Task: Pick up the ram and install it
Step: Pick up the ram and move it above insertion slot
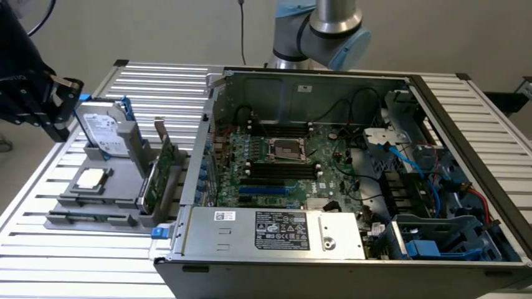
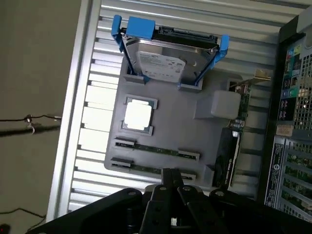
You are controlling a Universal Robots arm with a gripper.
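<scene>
Two ram sticks lie in the grey holder tray (image 2: 195,131): one thin dark-green ram stick (image 2: 156,149) and a second ram stick (image 2: 146,169) beside it, at the tray's near edge in the exterior view (image 1: 87,215). My gripper (image 2: 171,171) hangs well above the tray, over the sticks, with its dark fingers drawn together and nothing between them. In the exterior view the gripper (image 1: 58,106) is at the far left, above the tray. The black memory slots (image 1: 283,167) sit on the motherboard inside the open computer case (image 1: 465,112).
The tray also carries a hard drive in a blue bracket (image 2: 163,61), a processor chip (image 2: 138,115) and a tall green expansion card (image 2: 234,141) standing next to the case wall. A power supply (image 1: 275,229) and blue cables (image 1: 407,159) fill parts of the case. Everything rests on a slatted metal table (image 1: 75,274).
</scene>
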